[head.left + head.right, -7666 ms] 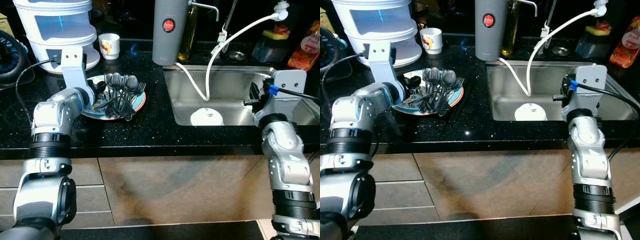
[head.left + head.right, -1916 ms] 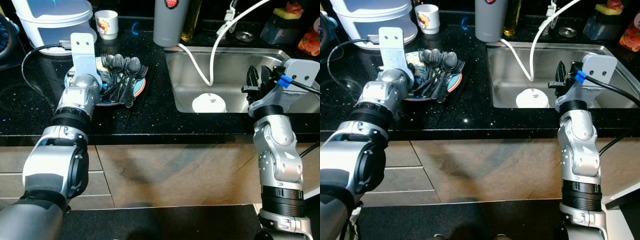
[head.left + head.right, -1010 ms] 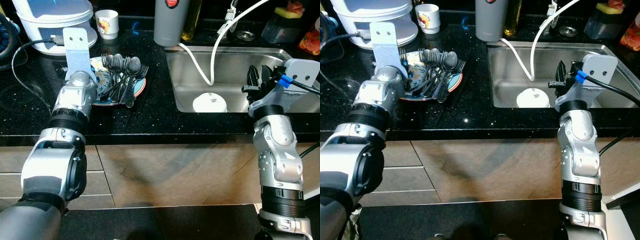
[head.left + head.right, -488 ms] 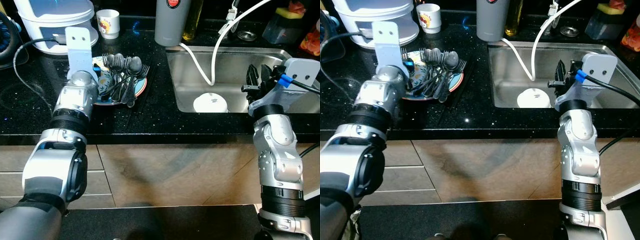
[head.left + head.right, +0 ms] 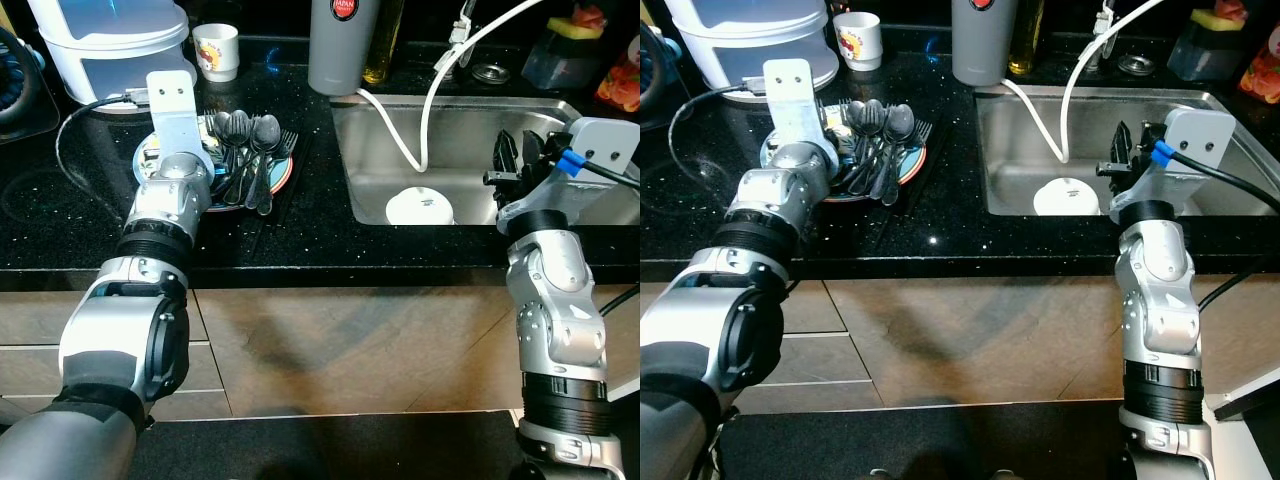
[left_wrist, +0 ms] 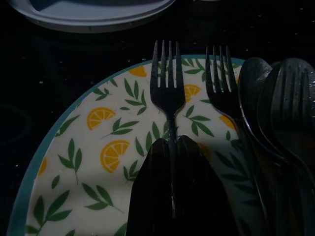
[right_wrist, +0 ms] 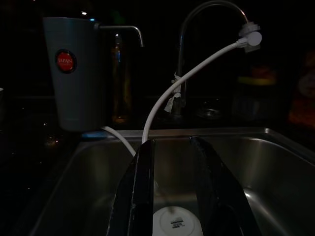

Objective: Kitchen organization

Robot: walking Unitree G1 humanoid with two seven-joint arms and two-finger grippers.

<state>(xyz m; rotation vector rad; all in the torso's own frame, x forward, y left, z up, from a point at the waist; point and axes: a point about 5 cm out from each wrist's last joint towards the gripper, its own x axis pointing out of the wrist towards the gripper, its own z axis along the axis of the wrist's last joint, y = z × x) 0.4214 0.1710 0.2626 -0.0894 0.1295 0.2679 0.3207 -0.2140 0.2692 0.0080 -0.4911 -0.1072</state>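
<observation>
Lemon-and-leaf patterned plate (image 6: 74,162) with a teal rim, lying flat on the black counter. Dark forks (image 6: 167,93) and spoons (image 6: 290,103) lie heaped across it, tines and bowls pointing toward the counter's back.

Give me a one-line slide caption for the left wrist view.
Left end effector closed on a black fork lying on the lemon-patterned plate, beside more dark cutlery.

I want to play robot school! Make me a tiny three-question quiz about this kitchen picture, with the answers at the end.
1. True or false: the left gripper is shut on a fork.
2. What pattern is on the plate? A) stripes B) lemon slices and leaves C) stars
3. Fill in: the white dish lies inside the ____.

Key: 1 true. 2 B. 3 sink, where the right gripper hovers with fingers apart.
</observation>
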